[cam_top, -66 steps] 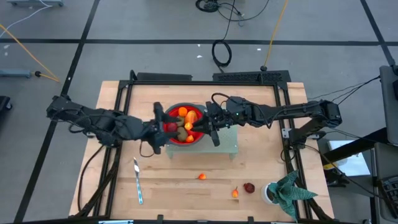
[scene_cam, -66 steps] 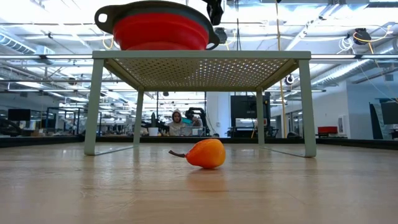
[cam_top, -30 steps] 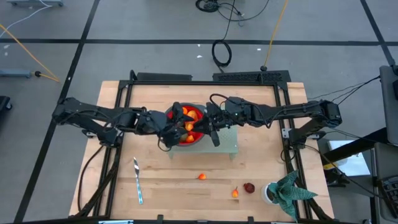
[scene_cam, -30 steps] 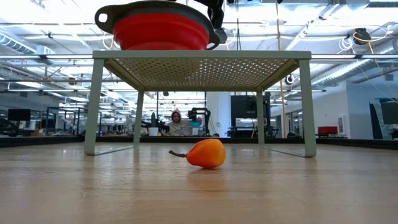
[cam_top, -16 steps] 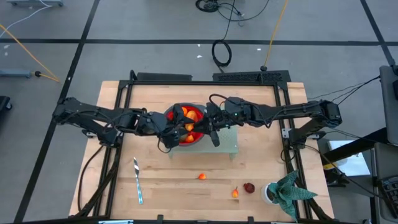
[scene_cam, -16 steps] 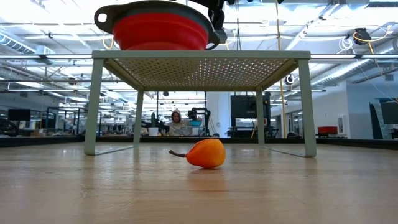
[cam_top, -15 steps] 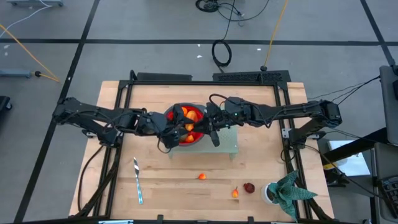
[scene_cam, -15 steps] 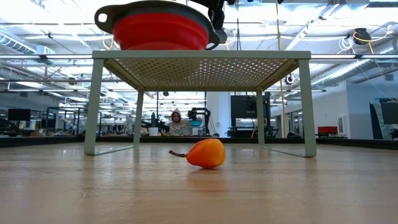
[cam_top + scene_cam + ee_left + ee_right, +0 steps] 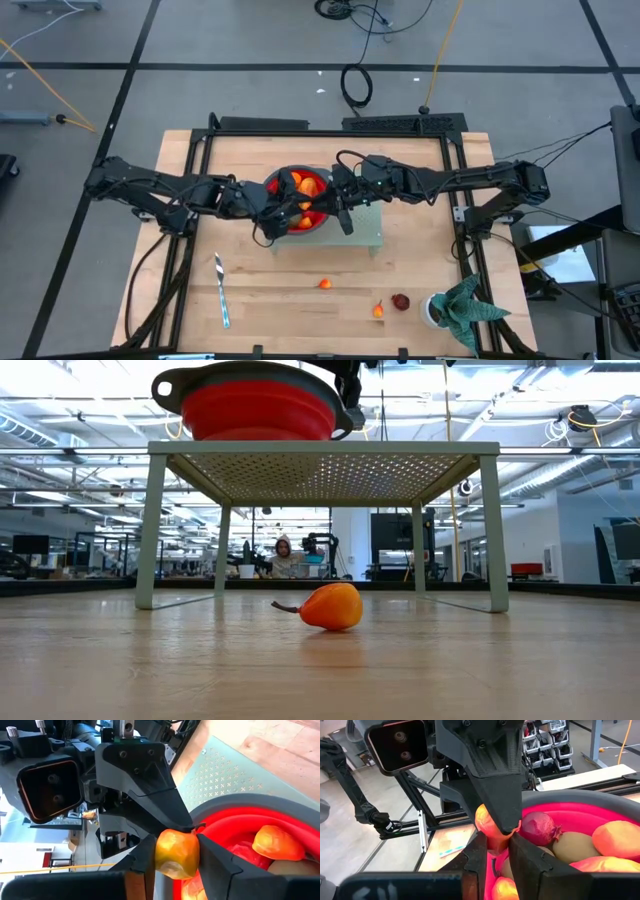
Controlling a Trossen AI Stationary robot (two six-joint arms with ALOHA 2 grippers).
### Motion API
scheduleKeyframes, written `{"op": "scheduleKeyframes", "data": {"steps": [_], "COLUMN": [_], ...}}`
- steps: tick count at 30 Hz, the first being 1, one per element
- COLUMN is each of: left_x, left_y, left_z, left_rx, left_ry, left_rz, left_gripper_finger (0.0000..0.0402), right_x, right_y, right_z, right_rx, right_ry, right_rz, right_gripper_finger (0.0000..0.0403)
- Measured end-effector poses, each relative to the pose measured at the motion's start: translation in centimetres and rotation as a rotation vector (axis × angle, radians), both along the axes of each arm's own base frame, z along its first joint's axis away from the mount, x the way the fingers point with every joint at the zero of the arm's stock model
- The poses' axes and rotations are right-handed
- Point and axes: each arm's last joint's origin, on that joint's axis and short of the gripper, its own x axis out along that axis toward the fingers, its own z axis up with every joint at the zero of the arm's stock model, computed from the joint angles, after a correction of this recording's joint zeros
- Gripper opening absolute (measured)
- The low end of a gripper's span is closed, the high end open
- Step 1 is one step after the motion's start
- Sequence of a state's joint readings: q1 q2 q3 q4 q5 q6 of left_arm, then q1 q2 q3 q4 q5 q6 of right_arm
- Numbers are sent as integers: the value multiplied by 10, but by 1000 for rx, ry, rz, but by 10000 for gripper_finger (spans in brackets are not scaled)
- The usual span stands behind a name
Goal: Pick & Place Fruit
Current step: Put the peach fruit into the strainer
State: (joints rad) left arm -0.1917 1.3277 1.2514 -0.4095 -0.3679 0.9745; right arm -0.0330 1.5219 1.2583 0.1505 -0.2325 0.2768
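Closing since before, left pincer (image 9: 175, 851) now grips an orange fruit (image 9: 177, 854); right pincer (image 9: 496, 851) pinches the same fruit.

A wooden table (image 9: 260, 320) carried a pale perforated stand (image 9: 320, 460). A red bowl with a grey rim (image 9: 255, 405) sat on that stand. A silver knife (image 9: 221, 291) lay front-left of the stand, and a potted plant (image 9: 462, 310) stood front-right of it.

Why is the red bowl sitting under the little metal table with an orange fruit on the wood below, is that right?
Not quite. The low view shows the bowl on top of the metal table, not under it. The orange fruit does lie on the wood below.
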Motion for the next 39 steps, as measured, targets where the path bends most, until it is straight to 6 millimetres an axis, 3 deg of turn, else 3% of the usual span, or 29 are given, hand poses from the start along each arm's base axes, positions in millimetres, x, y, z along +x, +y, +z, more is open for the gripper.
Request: {"op": "scheduleKeyframes", "data": {"steps": [7,22,39], "left_x": [-1,-9,-51], "left_y": [1,7,16], "left_z": [-1,-11,21], "left_rx": [14,32,-162], "left_ry": [6,98,-67], "left_rz": [51,215,334], "left_gripper_finger": [118,119,120], "right_x": [0,0,-3], "right_y": [-1,-1,-1], "right_z": [0,-3,-2], "right_rx": [-3,-5,-5], "right_ry": [-2,32,42], "right_rz": [-10,-23,-24], "right_gripper_finger": [80,189,191]}}
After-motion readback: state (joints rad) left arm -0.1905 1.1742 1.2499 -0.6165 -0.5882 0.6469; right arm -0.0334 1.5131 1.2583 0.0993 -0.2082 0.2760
